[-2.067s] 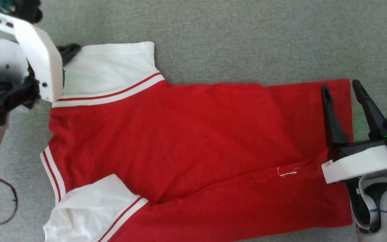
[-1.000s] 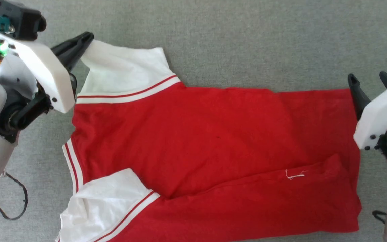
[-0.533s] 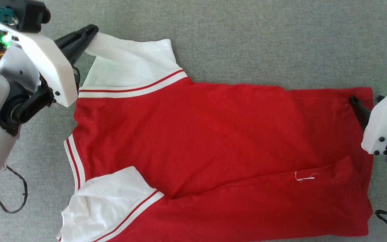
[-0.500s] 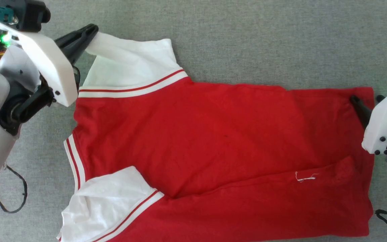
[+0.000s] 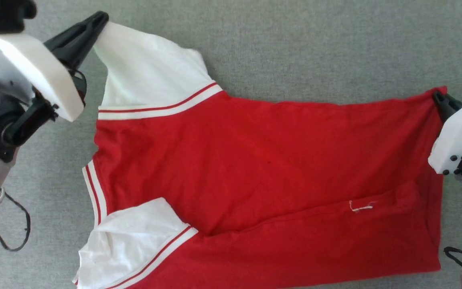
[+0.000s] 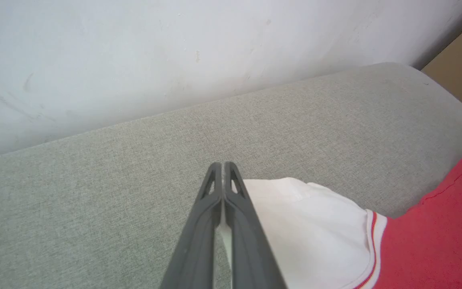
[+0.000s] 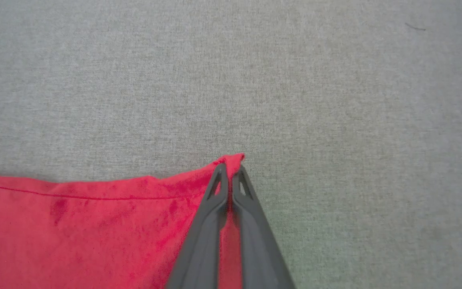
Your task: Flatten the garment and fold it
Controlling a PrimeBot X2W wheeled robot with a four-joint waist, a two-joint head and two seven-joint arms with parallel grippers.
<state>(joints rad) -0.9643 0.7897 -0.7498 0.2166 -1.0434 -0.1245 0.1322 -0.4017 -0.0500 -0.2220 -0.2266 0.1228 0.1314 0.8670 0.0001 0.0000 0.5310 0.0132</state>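
Two grippers each pinch a far corner of the garment point(image 5: 255, 160), which lies spread sideways on a grey fabric surface point(image 5: 295, 48) in the head view, neck end towards the robot's left and hem towards its right. Nearest the robot, the near white sleeve point(image 5: 130, 237) lies crumpled at the lower left, and a long strip of the red body is folded over along the near edge, with a short white thread point(image 5: 359, 206) lying on that fold. A black cable loop point(image 5: 10, 224) hangs from the left arm, out past the neck end. Farther out the red body lies mostly flat. At the far edge the left gripper point(image 5: 98, 20) has its fingers closed on the tip of the far white sleeve point(image 5: 150, 76), pulling it taut to a peak; the left wrist view shows white cloth between the pressed fingers. The right gripper point(image 5: 439, 98) is clamped on the far hem corner, red cloth caught between its fingers in the right wrist view. Beyond the surface stands a pale wall point(image 6: 134, 60)
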